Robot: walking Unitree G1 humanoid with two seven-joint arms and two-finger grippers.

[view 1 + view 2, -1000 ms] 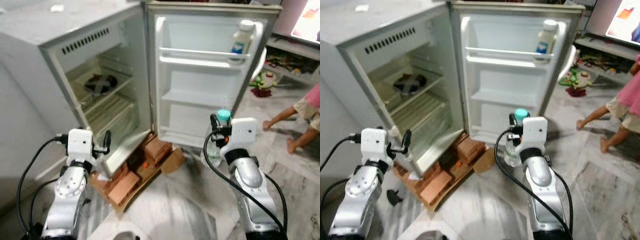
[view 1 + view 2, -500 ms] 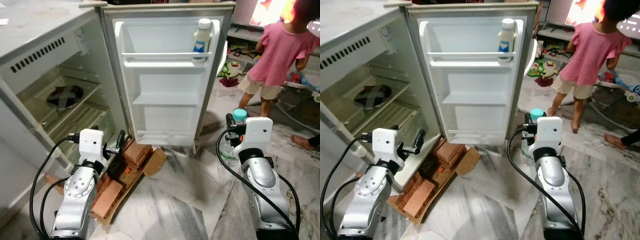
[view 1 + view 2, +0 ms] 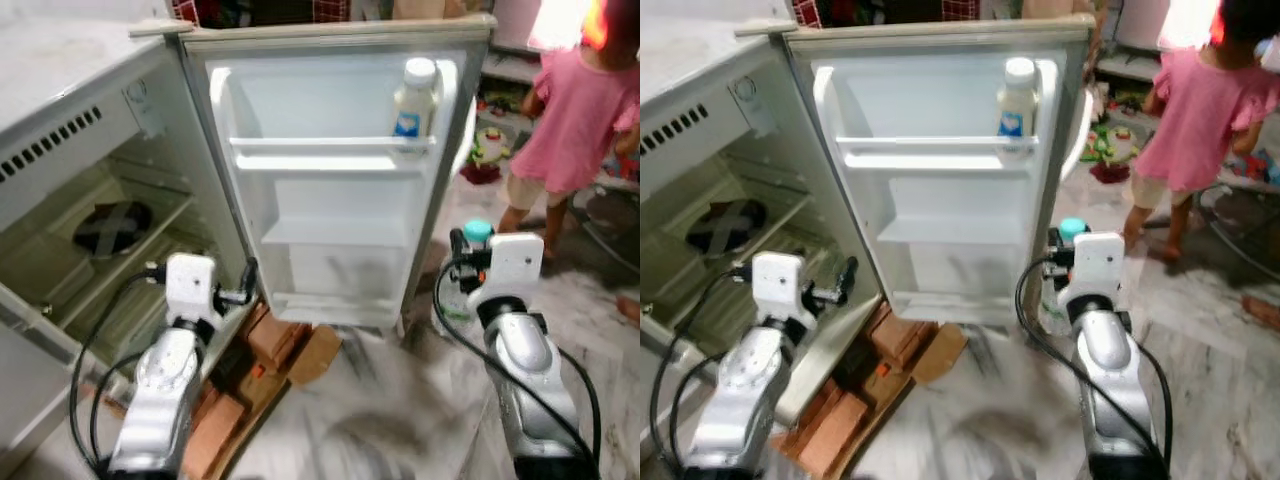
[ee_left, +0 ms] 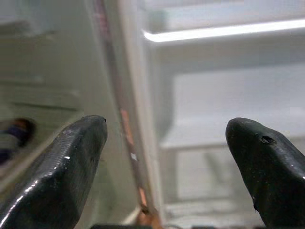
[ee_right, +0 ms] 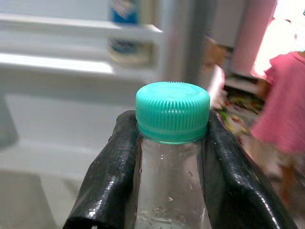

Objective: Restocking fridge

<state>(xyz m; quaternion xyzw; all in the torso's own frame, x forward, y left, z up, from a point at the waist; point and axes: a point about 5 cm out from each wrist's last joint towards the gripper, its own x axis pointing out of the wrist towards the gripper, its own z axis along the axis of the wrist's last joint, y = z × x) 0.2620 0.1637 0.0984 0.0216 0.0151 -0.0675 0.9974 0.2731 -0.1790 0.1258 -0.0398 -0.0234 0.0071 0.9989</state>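
Observation:
A small white fridge [image 3: 60,120] stands open on the left, its door [image 3: 330,190] swung wide toward me. A white bottle with a blue label [image 3: 413,98] sits on the door's top shelf. My right gripper [image 5: 170,157] is shut on a clear bottle with a teal cap [image 5: 172,112], held upright low in front of the door's right edge [image 3: 468,262]. My left gripper [image 4: 167,152] is open and holds nothing, raised near the hinge between cabinet and door [image 3: 240,290].
Bricks and cardboard [image 3: 275,345] lie under the fridge's front corner. A person in a pink top [image 3: 585,110] stands at the right on the marble floor [image 3: 400,420], with toys behind. A dark round item [image 3: 110,225] rests on a fridge shelf.
The camera has swung and come closer to the fridge door, with blur. Both grippers have moved, the right still holding the teal-capped bottle. The person has come further into view.

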